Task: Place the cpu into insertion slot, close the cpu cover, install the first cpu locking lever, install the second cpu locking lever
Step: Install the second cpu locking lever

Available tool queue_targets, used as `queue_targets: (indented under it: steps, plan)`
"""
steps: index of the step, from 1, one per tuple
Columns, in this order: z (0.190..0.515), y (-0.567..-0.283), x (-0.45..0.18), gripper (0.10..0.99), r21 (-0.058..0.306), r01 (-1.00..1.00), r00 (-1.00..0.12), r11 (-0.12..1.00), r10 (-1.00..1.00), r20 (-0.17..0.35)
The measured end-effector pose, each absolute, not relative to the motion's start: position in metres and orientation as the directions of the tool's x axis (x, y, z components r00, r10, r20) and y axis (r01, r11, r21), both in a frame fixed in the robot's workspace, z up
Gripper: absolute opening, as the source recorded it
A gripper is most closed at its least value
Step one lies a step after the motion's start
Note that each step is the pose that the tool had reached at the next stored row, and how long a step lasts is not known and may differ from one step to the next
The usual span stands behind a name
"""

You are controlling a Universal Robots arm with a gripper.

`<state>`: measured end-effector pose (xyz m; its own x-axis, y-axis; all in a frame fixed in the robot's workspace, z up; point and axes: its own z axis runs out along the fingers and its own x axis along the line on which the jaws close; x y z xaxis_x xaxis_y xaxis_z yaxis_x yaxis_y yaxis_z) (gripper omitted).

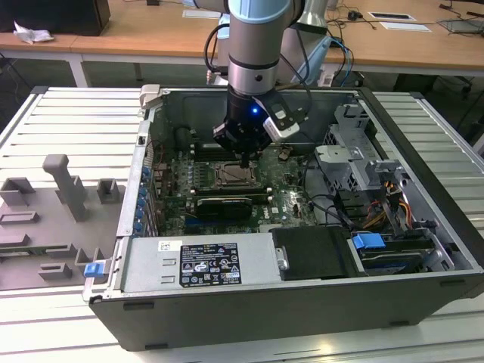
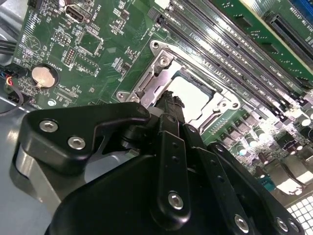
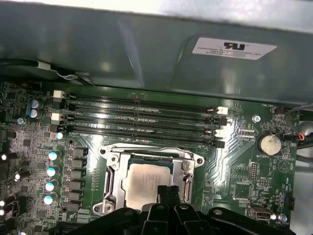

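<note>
Gripper [image 1: 243,157] hangs low inside the open computer case [image 1: 423,151], directly over the socket area of the green motherboard [image 1: 283,189]. In both wrist views its black fingertips [image 3: 167,192] sit together at the near edge of the cpu [image 3: 146,177], touching or just above it; cannot tell which. Nothing is clamped between the fingers.

The cpu, pale silver, lies flat in the insertion slot [image 3: 113,188], seen in the second wrist view too [image 2: 193,95]. The cpu cover [image 3: 151,154], a silver frame with a central window, lies down around the chip. Locking levers are too unclear to place.

Beside the socket run the long memory slots [image 3: 142,117] with white clips. A coin cell battery [image 3: 270,143] sits on the board near them. In the exterior view a black graphics card [image 1: 223,206] lies just in front of the socket, with a drive cage [image 1: 355,162] and a blue tab [image 1: 369,243] toward the exterior view's right.

The case lies on its side on a pale slatted table [image 1: 68,113]. Grey fixture blocks [image 1: 64,185] stand on the exterior view's left. Wooden desks [image 1: 151,30] are behind.
</note>
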<state>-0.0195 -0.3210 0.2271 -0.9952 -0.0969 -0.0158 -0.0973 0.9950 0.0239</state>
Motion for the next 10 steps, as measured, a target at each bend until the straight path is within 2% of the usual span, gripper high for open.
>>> queue_targets:
  steps: [10]
  plan:
    - [0.2303,-0.3283,-0.0194,0.106,0.024,-0.097,-0.995,0.995,-0.097,-0.016]
